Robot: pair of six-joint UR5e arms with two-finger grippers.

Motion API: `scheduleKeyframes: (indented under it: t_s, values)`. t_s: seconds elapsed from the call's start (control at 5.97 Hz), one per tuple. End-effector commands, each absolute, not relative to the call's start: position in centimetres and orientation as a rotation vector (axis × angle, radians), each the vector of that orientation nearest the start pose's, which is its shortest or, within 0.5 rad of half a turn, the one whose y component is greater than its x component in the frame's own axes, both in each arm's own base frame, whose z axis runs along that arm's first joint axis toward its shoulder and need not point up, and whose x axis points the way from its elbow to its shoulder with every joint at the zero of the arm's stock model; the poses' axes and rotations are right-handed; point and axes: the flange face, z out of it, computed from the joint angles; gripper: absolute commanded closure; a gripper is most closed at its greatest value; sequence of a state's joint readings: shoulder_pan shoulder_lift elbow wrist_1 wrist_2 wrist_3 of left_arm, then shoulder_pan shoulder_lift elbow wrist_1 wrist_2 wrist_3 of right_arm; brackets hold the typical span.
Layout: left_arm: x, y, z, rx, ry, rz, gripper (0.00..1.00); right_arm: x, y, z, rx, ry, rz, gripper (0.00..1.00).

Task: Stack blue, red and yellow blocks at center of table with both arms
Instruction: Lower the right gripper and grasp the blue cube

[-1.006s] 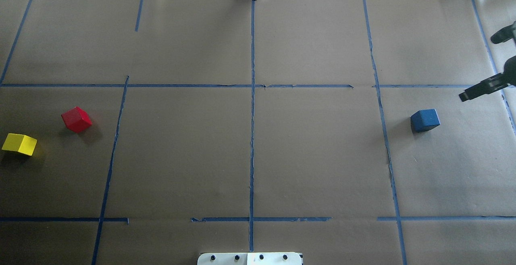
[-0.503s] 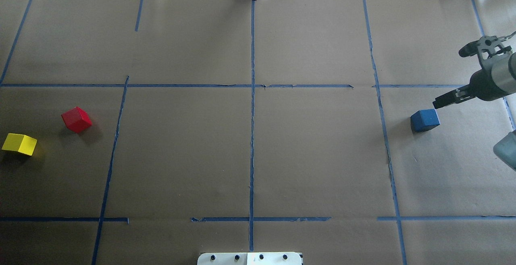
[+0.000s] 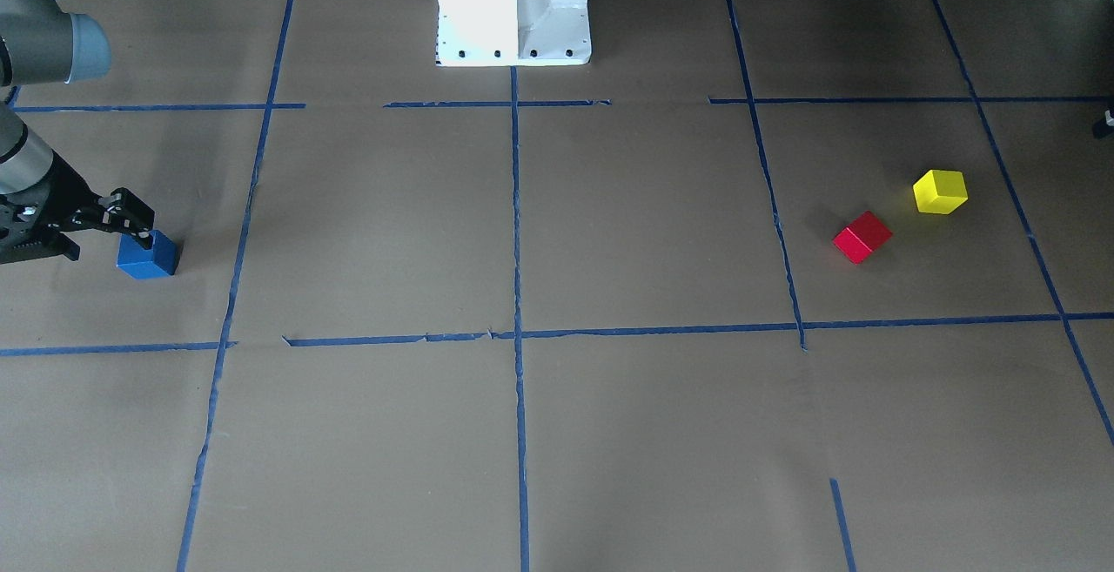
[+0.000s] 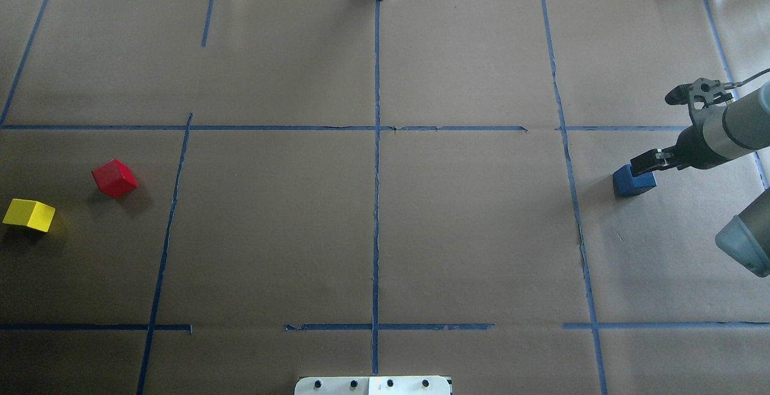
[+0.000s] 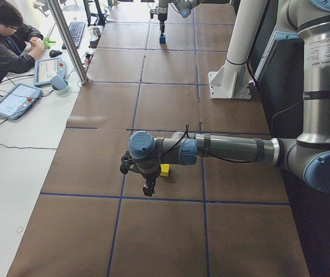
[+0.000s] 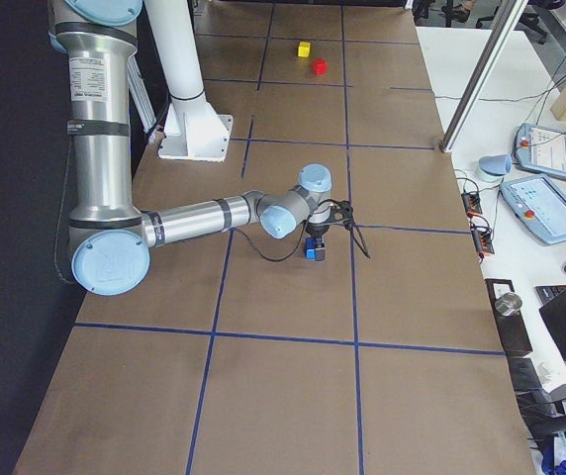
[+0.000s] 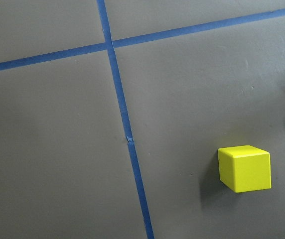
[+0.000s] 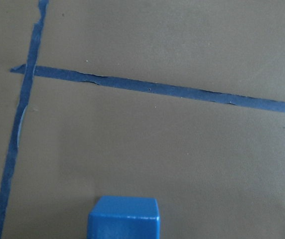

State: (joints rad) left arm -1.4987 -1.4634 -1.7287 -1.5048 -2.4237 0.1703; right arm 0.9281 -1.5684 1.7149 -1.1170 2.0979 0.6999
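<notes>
right fingers (image 4: 643, 162) apart, just above blue block (image 4: 631, 184), not clamped | blue block on table (image 4: 469, 232) at robot's right; cube, no long axis, sides near square to tape (image 4: 377, 202) | left fingers (image 5: 149, 188) beside yellow block (image 5: 164, 169), state cannot be told

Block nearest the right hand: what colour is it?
Blue; the block shows best in the exterior front-facing view.

Blue block (image 4: 628, 186): flat on desk (image 4: 469, 232), far right side, alone. Red block (image 4: 114, 178): far left, turned approx. diagonal. Yellow block (image 4: 28, 215): near red, closer to left edge, not touching.
</notes>
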Motion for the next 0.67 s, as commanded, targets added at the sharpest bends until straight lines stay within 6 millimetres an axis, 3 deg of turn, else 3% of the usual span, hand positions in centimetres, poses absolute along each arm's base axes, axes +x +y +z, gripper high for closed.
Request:
scheduleKeyframes:
  t_s: [0.0, 0.5]
  values:
    - [-2.6, -44.8, 63.2, 0.028, 0.854, 0.221, 0.00, -25.8, -46.1, 54.5, 0.132, -0.766, -0.127, 0.00]
    - [-2.6, -44.8, 63.3, 0.026, 0.856, 0.220, 0.00, -27.3, -46.9, 55.0, 0.144, -0.750, -0.173, 0.04]
